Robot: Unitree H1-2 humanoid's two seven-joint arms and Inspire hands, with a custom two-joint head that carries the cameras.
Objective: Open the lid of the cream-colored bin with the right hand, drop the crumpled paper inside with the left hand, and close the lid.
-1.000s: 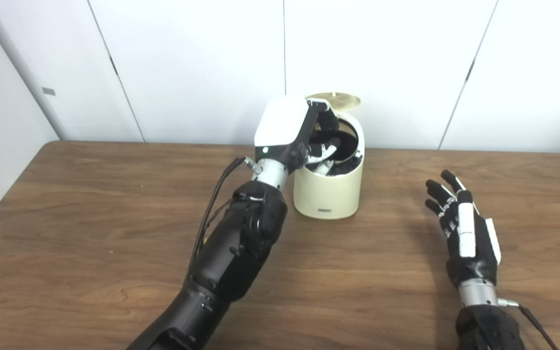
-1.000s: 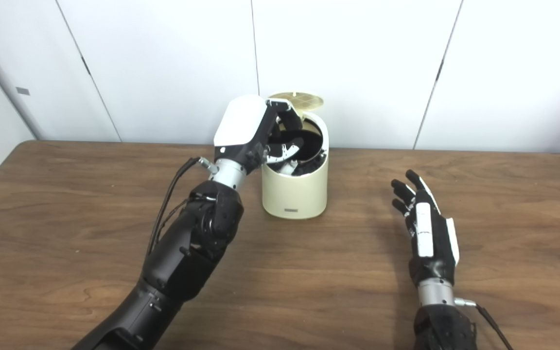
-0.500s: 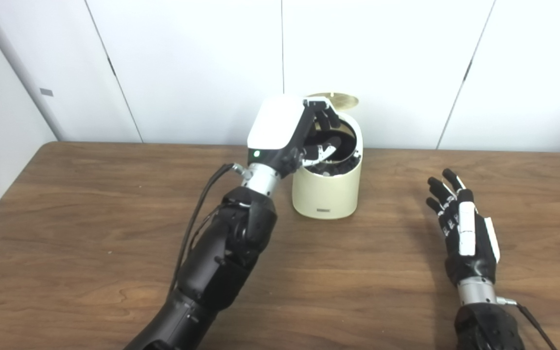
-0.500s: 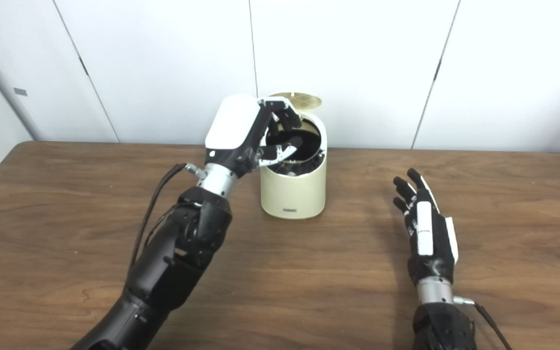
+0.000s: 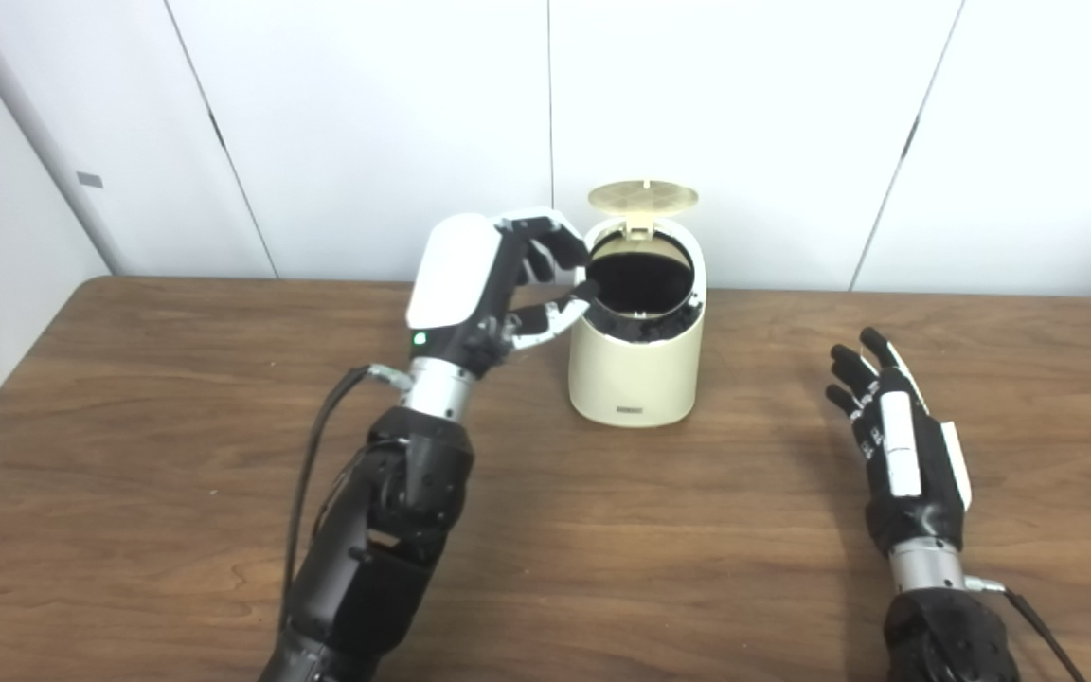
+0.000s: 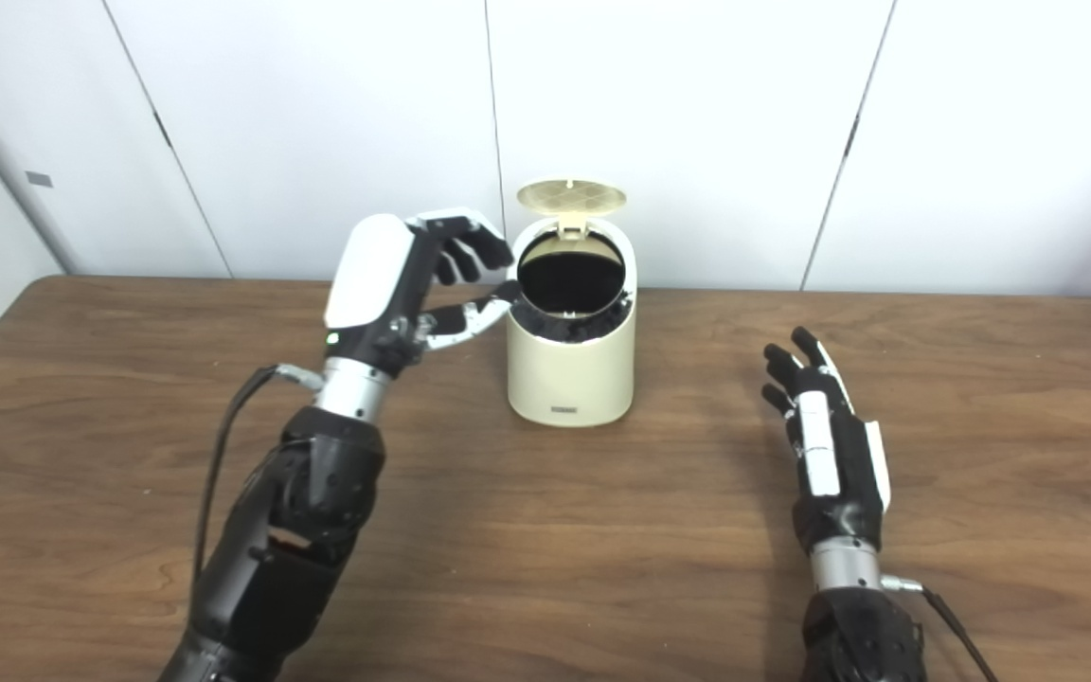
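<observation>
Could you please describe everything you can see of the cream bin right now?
The bin is a small, cream, smooth, plastic-looking cylinder standing upright on the wooden table near the wall. Its round lid is hinged up at the back, showing a dark inside. A small label sits low on its front. The left hand is beside its rim, fingertips close.

- Interior of the cream-coloured cylindrical bin (image 5: 635, 379): seen only as black; contents cannot be told, crumpled paper not discernible.
- Small dark label low on the bin front (image 5: 632, 411): too small to be read.
- Both black forearms cut off by the bottom edge.
- Brown wooden table (image 5: 176, 455): cut at left, right and bottom edges.
</observation>
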